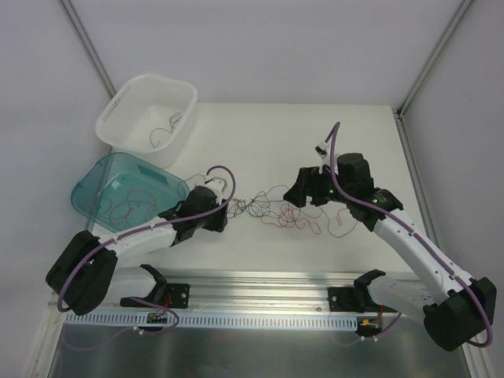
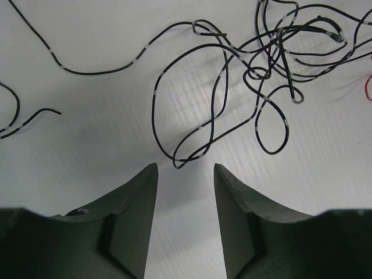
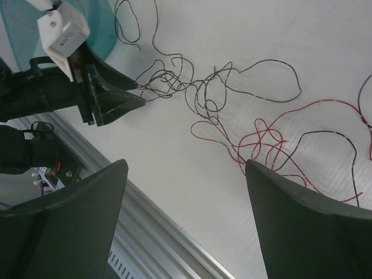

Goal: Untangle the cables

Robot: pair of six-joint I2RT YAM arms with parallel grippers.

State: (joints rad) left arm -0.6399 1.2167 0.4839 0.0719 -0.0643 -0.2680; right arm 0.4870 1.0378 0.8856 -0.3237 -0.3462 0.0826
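Note:
The cables lie in a loose tangle on the white table between my two grippers: thin black strands point(image 1: 253, 206) on the left, red ones point(image 1: 309, 220) on the right. In the left wrist view the black strands point(image 2: 267, 64) knot together ahead, and one long loop ends just in front of my left gripper point(image 2: 185, 168), which is open with nothing between its fingers. My right gripper point(image 3: 186, 165) hangs wide open and empty above the table, with the red curls point(image 3: 261, 142) by its right finger. The left gripper point(image 3: 136, 96) is short of the black knot point(image 3: 174, 81).
A white slotted basket point(image 1: 187, 98) at the back left holds a few dark wires. A teal tub point(image 1: 169, 183) beside the left arm holds red ones. An aluminium rail point(image 1: 260, 287) runs along the near table edge.

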